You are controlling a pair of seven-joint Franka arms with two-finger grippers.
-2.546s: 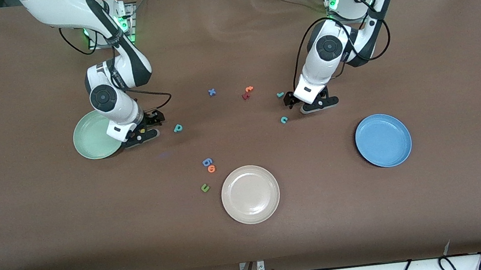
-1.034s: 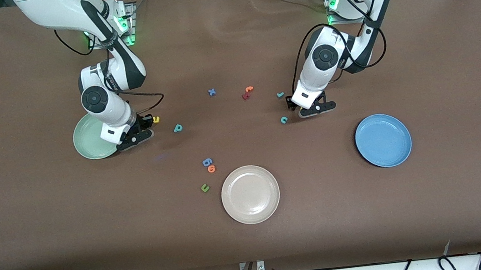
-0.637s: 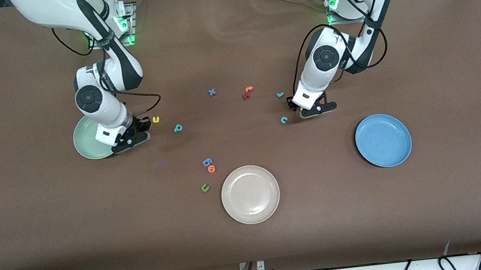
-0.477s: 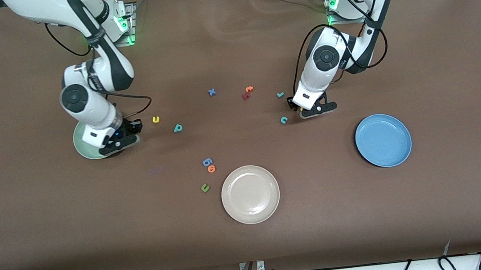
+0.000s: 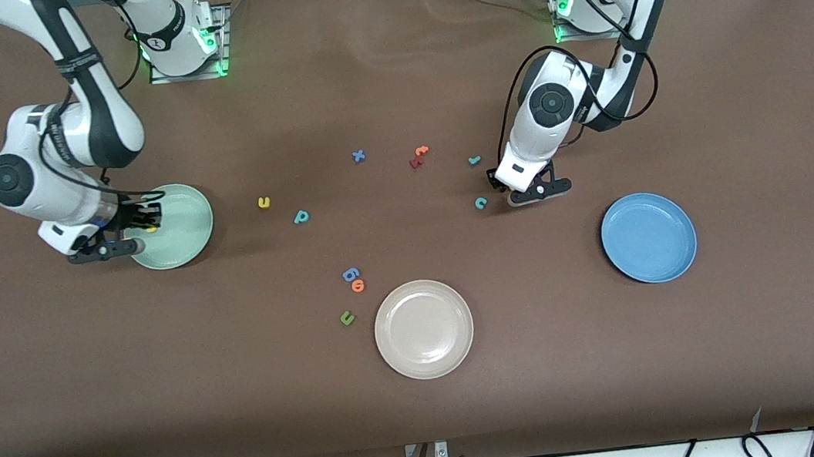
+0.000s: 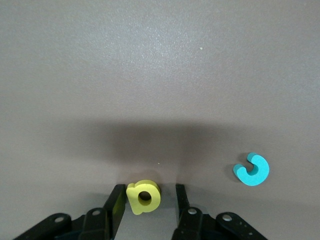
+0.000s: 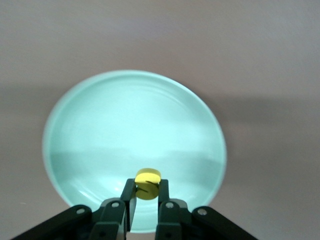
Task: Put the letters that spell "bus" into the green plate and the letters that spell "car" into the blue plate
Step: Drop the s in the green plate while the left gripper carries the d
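My right gripper (image 5: 147,221) hangs over the green plate (image 5: 184,232), shut on the yellow "s" (image 7: 148,183). The plate (image 7: 100,125) is bare under it. On the table between the plate and the middle lie the yellow "u" (image 5: 264,202) and the teal "b" (image 5: 302,216). My left gripper (image 6: 149,193) is down at the table with its fingers either side of the yellow "a" (image 6: 144,197). One finger touches the letter and a gap shows at the other. The teal "c" (image 6: 252,169) lies beside it, the teal "r" (image 5: 475,160) farther from the camera. The blue plate (image 5: 649,237) holds nothing.
A beige plate (image 5: 424,329) sits near the table's middle, close to the camera. Beside it lie an olive "u" (image 5: 346,317), an orange "o" (image 5: 358,286) and a blue "g" (image 5: 350,274). A blue "x" (image 5: 359,157) and orange and red "t" shapes (image 5: 419,156) lie mid-table.
My right arm has swung toward its own end of the table, carrying the yellow "s" across and over the green plate. My left gripper's fingers have narrowed around the "a".
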